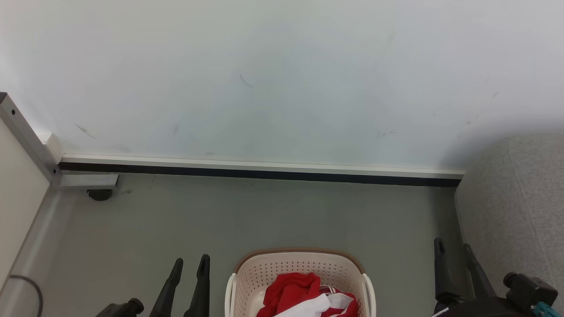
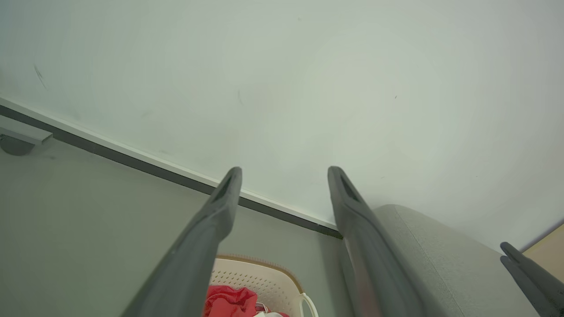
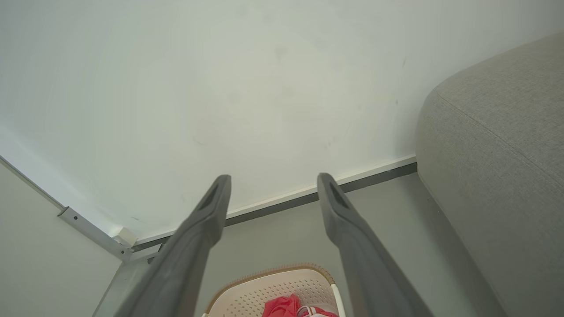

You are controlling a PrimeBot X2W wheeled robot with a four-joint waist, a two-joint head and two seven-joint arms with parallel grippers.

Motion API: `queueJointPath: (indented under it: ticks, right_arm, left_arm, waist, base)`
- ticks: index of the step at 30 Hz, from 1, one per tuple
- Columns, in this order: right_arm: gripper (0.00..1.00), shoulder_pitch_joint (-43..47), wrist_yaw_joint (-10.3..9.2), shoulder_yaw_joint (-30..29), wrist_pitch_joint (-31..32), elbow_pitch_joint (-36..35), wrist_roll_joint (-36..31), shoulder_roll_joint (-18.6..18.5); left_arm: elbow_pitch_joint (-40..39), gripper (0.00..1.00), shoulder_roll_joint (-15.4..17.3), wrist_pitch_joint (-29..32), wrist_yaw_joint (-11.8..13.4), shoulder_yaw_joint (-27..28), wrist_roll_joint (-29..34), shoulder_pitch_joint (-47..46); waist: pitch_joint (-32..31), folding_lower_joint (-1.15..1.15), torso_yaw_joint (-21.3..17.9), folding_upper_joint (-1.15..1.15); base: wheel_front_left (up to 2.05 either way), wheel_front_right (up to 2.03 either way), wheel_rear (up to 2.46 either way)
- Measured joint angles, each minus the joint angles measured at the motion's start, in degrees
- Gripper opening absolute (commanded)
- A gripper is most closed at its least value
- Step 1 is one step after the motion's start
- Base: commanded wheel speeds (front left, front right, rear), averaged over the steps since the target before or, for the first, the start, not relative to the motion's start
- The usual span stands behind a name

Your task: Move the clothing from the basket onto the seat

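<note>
With clothing [image 1: 304,293] heaped in the basket [image 1: 299,265] between left gripper [image 1: 191,259] and right gripper [image 1: 452,244], fingers of both spread and empty, dip one in, pinch deep into the red folds, lift clear, swing right to the seat [image 1: 515,198].

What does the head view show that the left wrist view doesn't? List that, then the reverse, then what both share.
Head view: a grey cable at lower left, and the right arm's black wrist housing. Left wrist view: a tan surface past the seat. Both: the basket holding the red clothing, the white wall, the left pincer and the right pincer, each open.
</note>
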Motion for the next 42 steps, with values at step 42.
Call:
queueJointPath:
  ticks: [42]
  right_arm:
    - [1.0, 2.7, 0.24, 5.5, -7.8, -2.3, -19.3, 0.6]
  left_arm:
    - [-4.0, 1.0, 0.2, -2.4, 5.0, -1.3, 24.7, 1.2]
  waist:
    - [-0.7, 0.0, 1.1, 0.0]
  base:
    - [0.0, 0.0, 0.0]
